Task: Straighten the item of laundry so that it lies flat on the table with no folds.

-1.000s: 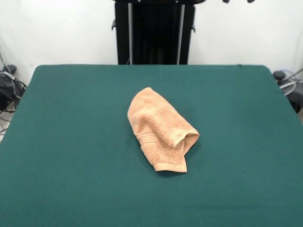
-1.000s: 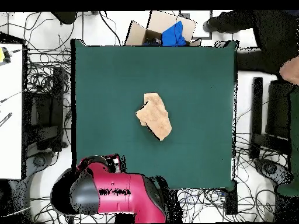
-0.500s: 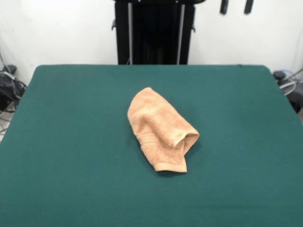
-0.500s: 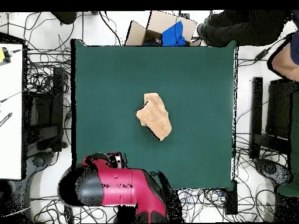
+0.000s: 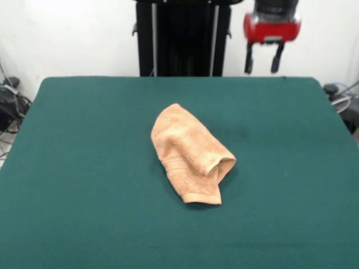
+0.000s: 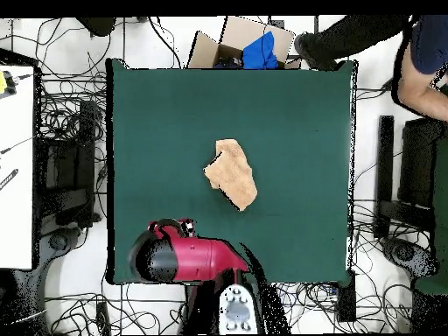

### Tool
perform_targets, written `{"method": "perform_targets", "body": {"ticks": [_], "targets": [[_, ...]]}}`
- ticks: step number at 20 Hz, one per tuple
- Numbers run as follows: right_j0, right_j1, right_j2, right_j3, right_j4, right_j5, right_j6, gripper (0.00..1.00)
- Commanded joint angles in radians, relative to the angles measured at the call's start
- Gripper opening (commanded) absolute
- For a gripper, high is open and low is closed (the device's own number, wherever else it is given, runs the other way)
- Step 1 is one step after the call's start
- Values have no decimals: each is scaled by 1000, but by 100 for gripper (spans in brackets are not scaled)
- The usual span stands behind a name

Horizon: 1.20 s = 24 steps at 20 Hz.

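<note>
Light's even and bright, no glare on the table (image 5: 84,168). Towel (image 5: 190,152) is sharp and throws a soft shadow to its right and under its near hem. My claw (image 5: 262,59) is slightly blurred.

Bare green table (image 5: 84,168) surrounds the crumpled towel (image 5: 192,154) on every side, leaving open approaches from all directions. The gripper (image 5: 262,58), its two fingers spread apart, hangs above the table's far edge, well apart from the towel, nothing between them. In the overhead view, a person's arm (image 6: 422,79) shows beyond one table corner, off the cloth.
</note>
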Motion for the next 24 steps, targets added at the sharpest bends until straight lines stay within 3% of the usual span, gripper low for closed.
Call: {"method": "perform_targets", "body": {"ticks": [1,10,24], "targets": [[-10,230,82,-34,26,-96,203,100],[-1,234,70,-81,40,-58,185,100],[23,159,53,-59,52,-11,195,100]]}}
